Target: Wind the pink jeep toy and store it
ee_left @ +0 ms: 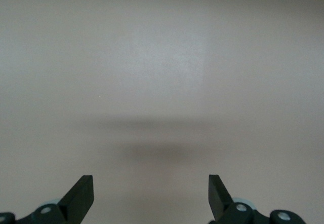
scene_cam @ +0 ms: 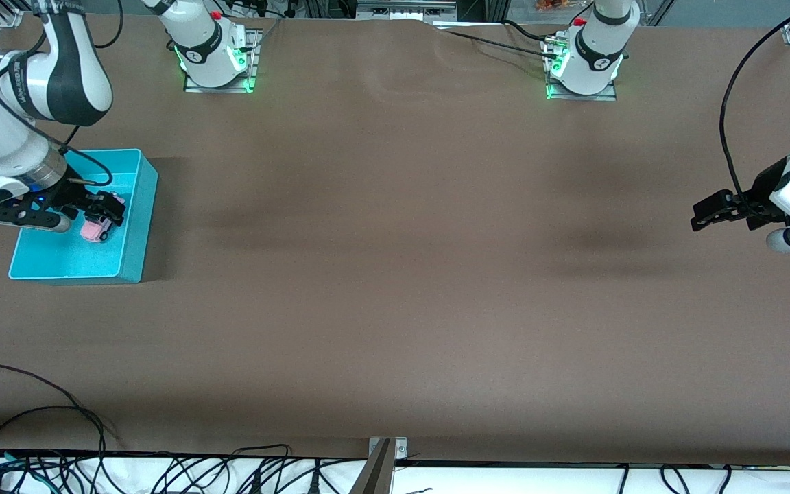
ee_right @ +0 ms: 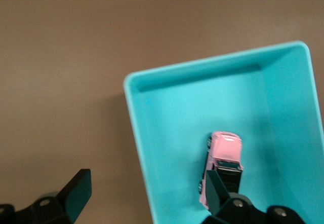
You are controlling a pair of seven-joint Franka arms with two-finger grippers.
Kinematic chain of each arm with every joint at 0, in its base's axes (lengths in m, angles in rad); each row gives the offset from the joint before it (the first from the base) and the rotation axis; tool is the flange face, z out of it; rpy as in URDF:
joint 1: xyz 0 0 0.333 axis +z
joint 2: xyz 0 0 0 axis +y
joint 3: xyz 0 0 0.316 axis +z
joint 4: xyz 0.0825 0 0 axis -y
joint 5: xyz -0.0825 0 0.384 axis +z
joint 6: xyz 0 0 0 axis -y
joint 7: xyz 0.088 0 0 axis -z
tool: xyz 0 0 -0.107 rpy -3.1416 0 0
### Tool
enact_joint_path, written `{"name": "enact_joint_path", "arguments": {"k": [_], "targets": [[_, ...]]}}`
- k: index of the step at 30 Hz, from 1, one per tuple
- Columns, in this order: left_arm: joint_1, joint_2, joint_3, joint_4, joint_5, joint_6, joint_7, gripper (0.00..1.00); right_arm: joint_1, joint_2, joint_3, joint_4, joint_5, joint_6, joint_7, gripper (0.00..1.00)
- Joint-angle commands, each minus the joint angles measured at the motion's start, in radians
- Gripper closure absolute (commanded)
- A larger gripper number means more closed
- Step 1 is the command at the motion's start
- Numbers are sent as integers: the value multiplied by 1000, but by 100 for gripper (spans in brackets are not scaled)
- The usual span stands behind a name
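Observation:
The pink jeep toy [scene_cam: 97, 230] lies on the floor of the teal bin [scene_cam: 136, 206] at the right arm's end of the table. In the right wrist view the pink jeep toy [ee_right: 226, 154] shows its black rear roof, free of any grip. My right gripper [scene_cam: 108, 210] hangs open above the bin. In its wrist view the right gripper [ee_right: 148, 184] straddles the teal bin's wall [ee_right: 135, 113], one finger over the jeep and one over the table outside. My left gripper [scene_cam: 701, 213] waits open over bare table at the left arm's end, and the left gripper [ee_left: 151, 189] holds nothing.
The table has a smooth brown top. Both arm bases [scene_cam: 215, 51] stand along the edge farthest from the front camera. Black cables [scene_cam: 162, 473] run along the edge nearest to it.

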Motion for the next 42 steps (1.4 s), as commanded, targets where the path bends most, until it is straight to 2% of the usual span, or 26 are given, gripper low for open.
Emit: {"name": "enact_joint_path", "arguments": {"k": [1, 6, 12, 15, 27, 42], "targets": [[6, -11, 2, -15, -28, 10, 24, 0, -5, 7, 17, 178, 9, -227, 0, 0], [6, -11, 2, -15, -28, 10, 24, 0, 3, 9, 29, 339, 83, -433, -1, 0], [6, -10, 2, -15, -28, 10, 24, 0, 34, 75, 30, 546, 89, -603, 2, 0], [8, -8, 2, -15, -28, 10, 24, 0, 55, 87, 29, 609, 91, -660, 3, 0], [8, -8, 2, -15, -28, 10, 24, 0, 64, 69, 50, 664, 89, -771, -6, 0], [8, -8, 4, -15, -28, 10, 24, 0, 14, 43, 46, 689, 88, -778, -7, 0]]}}
